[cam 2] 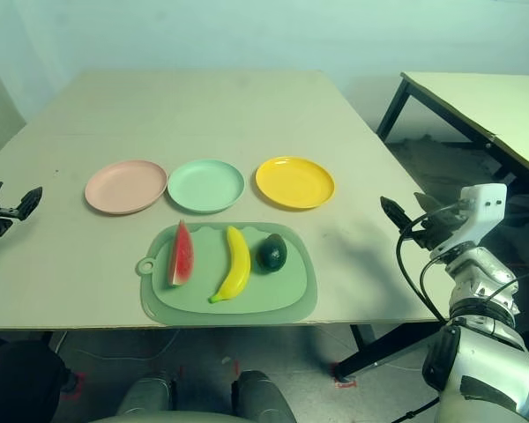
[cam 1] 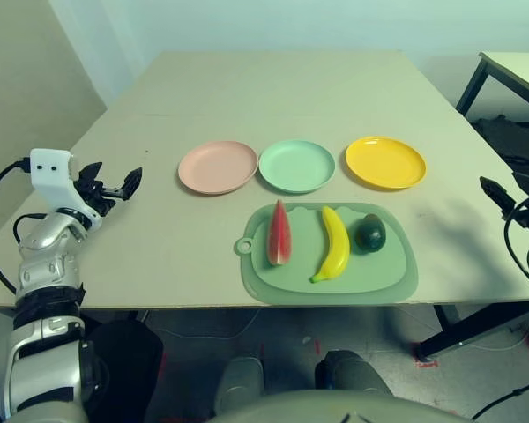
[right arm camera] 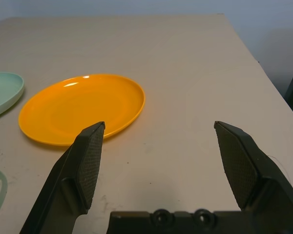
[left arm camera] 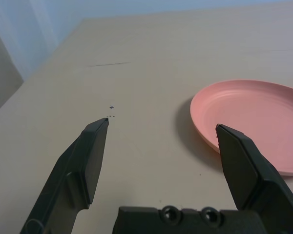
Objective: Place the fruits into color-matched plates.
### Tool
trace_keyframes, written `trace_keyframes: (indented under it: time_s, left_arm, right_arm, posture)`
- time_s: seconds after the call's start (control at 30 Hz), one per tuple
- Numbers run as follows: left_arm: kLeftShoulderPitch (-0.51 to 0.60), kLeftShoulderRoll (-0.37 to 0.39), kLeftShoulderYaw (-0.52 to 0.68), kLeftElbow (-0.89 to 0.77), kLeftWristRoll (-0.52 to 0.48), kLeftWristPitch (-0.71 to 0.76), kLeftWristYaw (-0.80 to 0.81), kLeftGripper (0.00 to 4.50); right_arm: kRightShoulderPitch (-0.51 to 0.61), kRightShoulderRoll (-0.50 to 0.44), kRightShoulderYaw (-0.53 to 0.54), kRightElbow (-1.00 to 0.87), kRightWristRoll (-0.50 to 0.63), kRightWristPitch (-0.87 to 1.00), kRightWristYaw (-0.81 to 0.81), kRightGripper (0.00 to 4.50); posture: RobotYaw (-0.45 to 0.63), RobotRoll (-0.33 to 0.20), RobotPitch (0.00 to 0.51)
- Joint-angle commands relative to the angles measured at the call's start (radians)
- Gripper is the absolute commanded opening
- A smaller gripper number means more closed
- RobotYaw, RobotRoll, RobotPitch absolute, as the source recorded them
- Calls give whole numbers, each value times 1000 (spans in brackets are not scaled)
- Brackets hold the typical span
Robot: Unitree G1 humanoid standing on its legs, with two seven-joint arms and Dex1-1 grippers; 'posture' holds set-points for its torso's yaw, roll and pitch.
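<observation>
Three Fruits on One Green Mat, Three Empty Plates Beyond, Two Open Claws

Nearest you, along the worktop's near edge, lies one large green rounded-rectangle mat [cam 1: 392,273], smooth and flat, with a single ring tab at its left end. It carries three fruits in a row. On the left is one red watermelon wedge with a green rind [cam 1: 279,236], long and pointed at the far end; in the middle, one curved yellow banana [cam 1: 337,247], smooth-skinned; on the right, one small round dark green avocado [cam 1: 370,233], glossy. All three lie apart from one another.

Your two grippers, each with two black angular fingers, hang one toward each side edge of the worktop. The left gripper [left arm camera: 162,124] is spread wide and has hold of nothing; the right gripper [right arm camera: 159,123] is just as wide, also with nothing in its grasp, its inner pads [right arm camera: 89,168] finely textured.

Farther off, beyond the mat, you have three round shallow plastic plates in a row, all empty: one pale pink plate [cam 1: 218,167] on the left, one mint green plate [cam 1: 297,166] just beside it, and one shiny bright yellow plate [cam 1: 385,163] toward the right edge of the pale, matte worktop [cam 1: 273,88].
</observation>
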Motion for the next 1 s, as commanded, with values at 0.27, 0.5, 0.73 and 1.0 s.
trace_keyframes:
  time_s: [0.27,0.5,0.73,1.0]
  left_arm:
    - [-12,2,-3,-12,1,3,4,4457]
    - [-15,24,-4,4,-1,3,-34,4457]
    - [2,80,-52,-84,-103,61,-395,4457]
    - [88,120,-204,-412,-212,211,-782,4457]
  right_arm:
    - [-15,7,3,0,0,6,-2,4500]
    - [-9,-2,19,-9,-13,-2,38,4500]
    - [-6,-10,69,-38,-38,-12,133,4500]
    - [2,3,172,-119,-82,21,276,4500]
  posture:
    - [80,0,0]
    - [76,0,0]
    - [79,0,0]
    - [72,0,0]
